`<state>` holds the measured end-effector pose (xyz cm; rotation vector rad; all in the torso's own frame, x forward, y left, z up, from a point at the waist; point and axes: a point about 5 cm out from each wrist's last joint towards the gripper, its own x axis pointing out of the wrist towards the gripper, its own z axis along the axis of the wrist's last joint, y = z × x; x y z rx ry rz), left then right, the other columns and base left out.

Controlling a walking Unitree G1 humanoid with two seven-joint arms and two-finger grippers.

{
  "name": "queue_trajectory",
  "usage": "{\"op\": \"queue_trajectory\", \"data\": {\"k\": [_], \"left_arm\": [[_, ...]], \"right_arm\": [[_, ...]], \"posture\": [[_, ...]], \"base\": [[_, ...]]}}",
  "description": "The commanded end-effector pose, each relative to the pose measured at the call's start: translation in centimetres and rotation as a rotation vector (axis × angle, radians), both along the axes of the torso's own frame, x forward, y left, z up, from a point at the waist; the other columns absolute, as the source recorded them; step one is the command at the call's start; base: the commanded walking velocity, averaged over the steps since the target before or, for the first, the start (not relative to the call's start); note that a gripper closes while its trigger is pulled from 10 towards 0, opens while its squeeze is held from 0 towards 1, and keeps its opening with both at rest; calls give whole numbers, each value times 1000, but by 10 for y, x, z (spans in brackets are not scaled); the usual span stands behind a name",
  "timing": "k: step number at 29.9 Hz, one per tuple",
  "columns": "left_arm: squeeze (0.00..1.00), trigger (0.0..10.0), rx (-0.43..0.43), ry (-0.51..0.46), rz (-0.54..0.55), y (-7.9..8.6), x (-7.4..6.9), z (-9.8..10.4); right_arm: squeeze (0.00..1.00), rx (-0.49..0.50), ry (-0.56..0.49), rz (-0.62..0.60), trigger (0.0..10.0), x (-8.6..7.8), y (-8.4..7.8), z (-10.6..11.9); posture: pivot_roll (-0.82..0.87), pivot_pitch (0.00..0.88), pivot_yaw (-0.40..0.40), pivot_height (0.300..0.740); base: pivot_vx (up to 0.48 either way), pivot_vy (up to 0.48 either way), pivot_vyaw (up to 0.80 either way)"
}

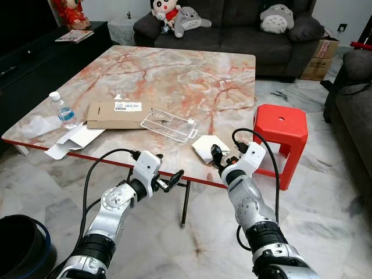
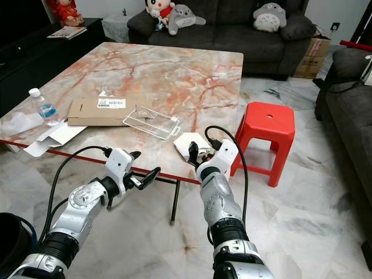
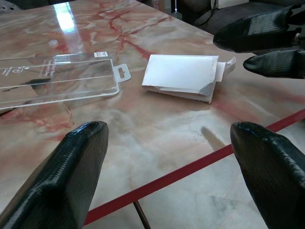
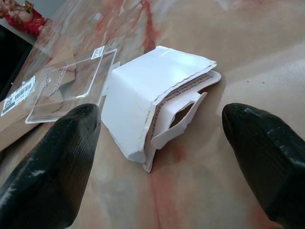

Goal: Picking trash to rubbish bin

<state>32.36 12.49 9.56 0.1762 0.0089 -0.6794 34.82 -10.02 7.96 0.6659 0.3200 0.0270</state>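
A small torn white carton lies flat on the marble table close to its red front edge. My right gripper hovers at that edge, open, its fingers spread to either side of the carton without touching it. My left gripper hangs open just in front of the table edge, to the left of the right one and pointing toward the carton. A clear plastic blister pack lies behind the carton. The black rubbish bin stands on the floor at the lower left.
On the table's left part lie a flat brown cardboard sleeve, a water bottle, white paper scraps and crumpled plastic. A red stool stands right of the table. A sofa is behind.
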Motion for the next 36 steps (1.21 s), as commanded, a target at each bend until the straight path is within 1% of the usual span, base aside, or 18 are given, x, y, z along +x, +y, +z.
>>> {"op": "queue_trajectory", "data": {"k": [1,10,13,20,24,25,36], "left_arm": [[0,10000,11,-6,-17,-2,-1,3],[0,10000,9,-2,-19,-3,-1,3],[0,10000,9,-2,-19,-3,-1,3],[0,10000,7,-3,-18,-4,-1,3],[0,10000,5,-3,-18,-4,-1,3],[0,10000,3,-3,-19,-5,-1,3],[0,10000,4,-7,-15,-3,-3,4]], "right_arm": [[0,15,-18,44,10000,4,16,9],[0,24,5,63,10000,4,20,7],[0,51,20,70,10000,4,23,6],[0,56,20,80,10000,4,27,7],[0,78,23,78,10000,6,27,7],[0,96,23,74,10000,6,28,7],[0,102,20,96,10000,9,34,9]], "posture": [[113,19,9,740],[113,20,8,740],[116,20,7,740],[117,20,8,740],[118,20,6,740],[121,19,6,740],[148,26,5,740]], "base": [[0,0,0],[0,0,0],[0,0,0],[0,0,0],[0,0,0],[0,0,0],[0,0,0]]}}
